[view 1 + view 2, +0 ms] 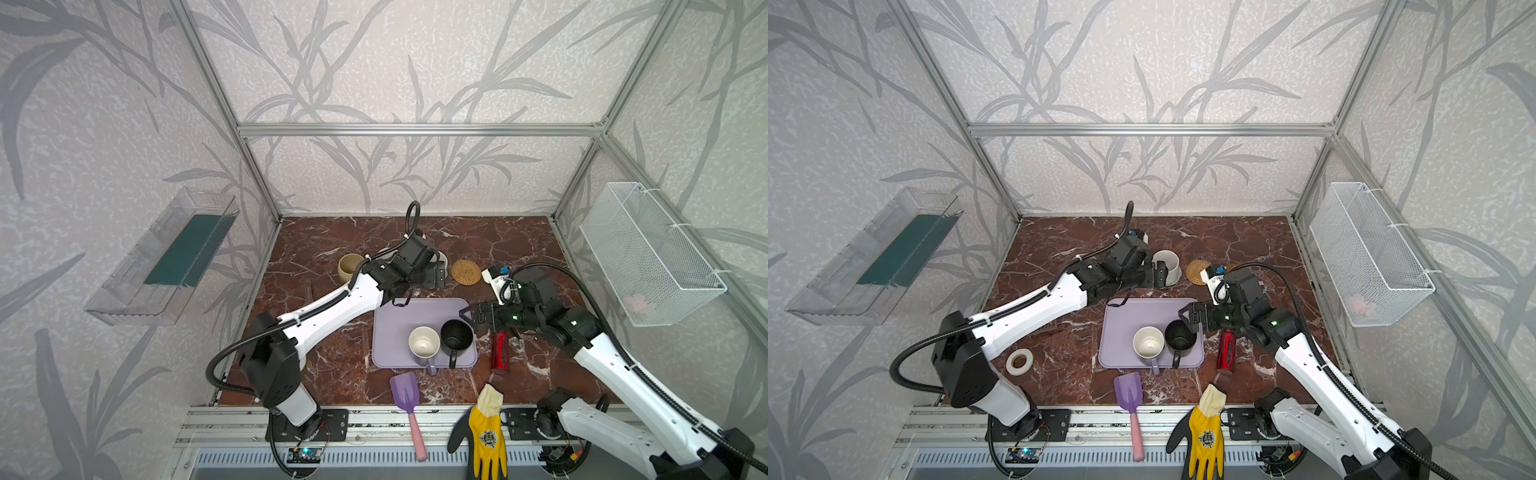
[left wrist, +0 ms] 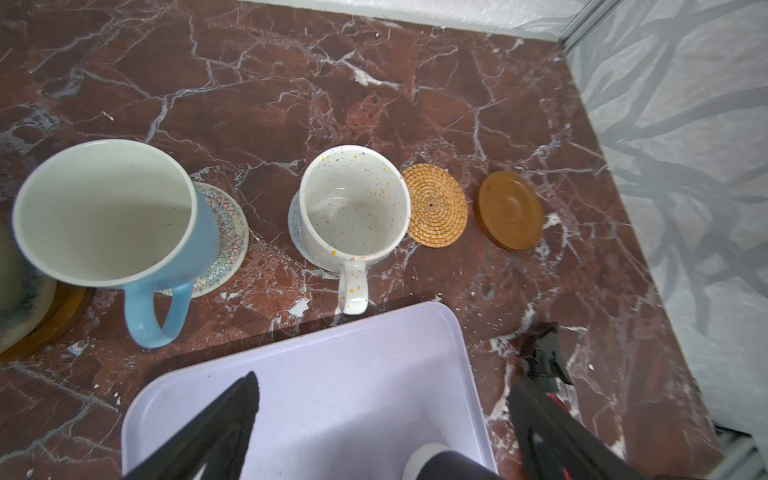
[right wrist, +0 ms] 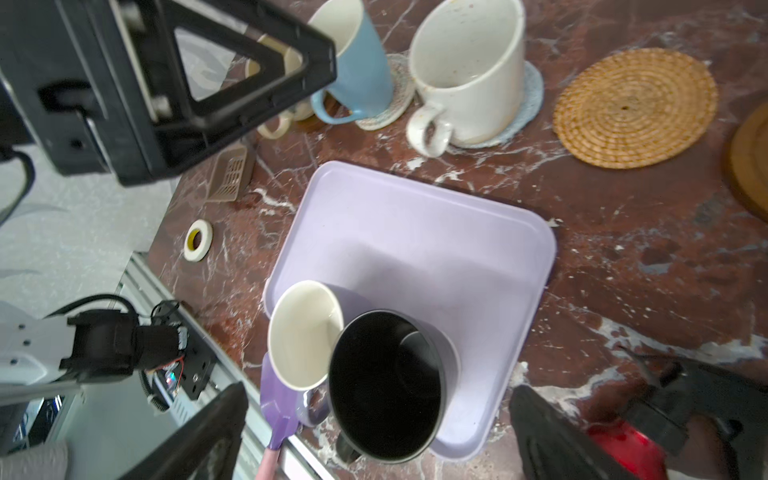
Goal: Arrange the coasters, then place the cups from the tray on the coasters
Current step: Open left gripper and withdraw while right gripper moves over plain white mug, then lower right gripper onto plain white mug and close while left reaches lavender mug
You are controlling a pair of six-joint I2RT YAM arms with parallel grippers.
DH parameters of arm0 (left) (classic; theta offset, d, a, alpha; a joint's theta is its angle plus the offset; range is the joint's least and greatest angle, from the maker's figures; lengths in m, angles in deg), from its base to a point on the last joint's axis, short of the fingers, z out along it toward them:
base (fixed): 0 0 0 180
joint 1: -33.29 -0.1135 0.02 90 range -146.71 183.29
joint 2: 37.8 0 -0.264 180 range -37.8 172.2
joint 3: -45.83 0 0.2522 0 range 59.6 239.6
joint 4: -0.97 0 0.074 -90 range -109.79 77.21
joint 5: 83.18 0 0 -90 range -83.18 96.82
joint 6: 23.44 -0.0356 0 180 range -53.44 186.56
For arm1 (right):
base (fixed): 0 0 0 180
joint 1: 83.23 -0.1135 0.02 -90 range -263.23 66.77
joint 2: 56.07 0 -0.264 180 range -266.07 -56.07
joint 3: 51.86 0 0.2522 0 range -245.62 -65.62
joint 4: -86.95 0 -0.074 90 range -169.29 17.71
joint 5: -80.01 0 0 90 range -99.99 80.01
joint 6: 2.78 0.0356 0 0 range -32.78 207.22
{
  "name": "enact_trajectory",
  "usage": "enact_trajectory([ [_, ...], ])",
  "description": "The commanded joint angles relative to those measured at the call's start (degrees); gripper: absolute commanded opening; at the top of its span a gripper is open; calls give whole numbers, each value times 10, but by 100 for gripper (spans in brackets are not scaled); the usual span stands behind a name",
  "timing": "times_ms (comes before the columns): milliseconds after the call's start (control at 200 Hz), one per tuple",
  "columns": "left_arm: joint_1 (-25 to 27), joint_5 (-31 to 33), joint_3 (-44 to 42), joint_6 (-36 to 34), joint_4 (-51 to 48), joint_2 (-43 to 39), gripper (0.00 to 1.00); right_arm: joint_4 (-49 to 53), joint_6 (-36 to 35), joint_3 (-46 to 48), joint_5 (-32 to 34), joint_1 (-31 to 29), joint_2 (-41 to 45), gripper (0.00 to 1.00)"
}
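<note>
The left gripper (image 1: 1160, 277) hangs with its jaws spread wide and nothing between them, just past the far edge of the tray (image 1: 395, 328). The speckled white mug (image 2: 353, 203) stands just beyond its fingertips and apart from them, on the grey-blue woven coaster (image 2: 294, 220), with its handle turned towards the gripper. Next in the row towards the table's (image 1: 324, 365) left edge is the light blue mug (image 2: 104, 212) on the beige-white woven coaster (image 2: 226, 232). Then comes the beige-yellow mug (image 1: 350, 266), under which an amber-brown rim shows, blurred, in the left wrist view. Towards the right edge of the table the row goes on with two bare coasters. The orange-tan rattan coaster (image 1: 466, 272) lies just beside the speckled mug, and the amber-brown coaster (image 2: 510, 210) lies a little apart from the rattan one. The right gripper (image 1: 471, 316) is also wide open and empty, over the tray's far right corner. The black mug (image 1: 456, 337) stands just in front of it towards the table's front edge. In the right wrist view that mug sits between the two spread fingers (image 3: 552, 440), neither of which touches it. The lavender mug (image 1: 424, 345), white inside, stands against the black one on its left side. Both are on the front half of the tray, their handles pointing at the table's front edge.
</note>
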Motion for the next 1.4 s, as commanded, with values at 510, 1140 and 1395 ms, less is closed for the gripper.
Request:
enact_trajectory([
  [510,-42,-172,-242,32,-15,-289,99,59,114,-33,214,-326,-38,90],
  [1140,-43,-186,-329,88,-27,-361,99,-29,181,-10,286,-414,-173,56],
  [1395,-43,-189,-354,101,-7,-367,99,-52,199,-7,291,-415,-236,46],
])
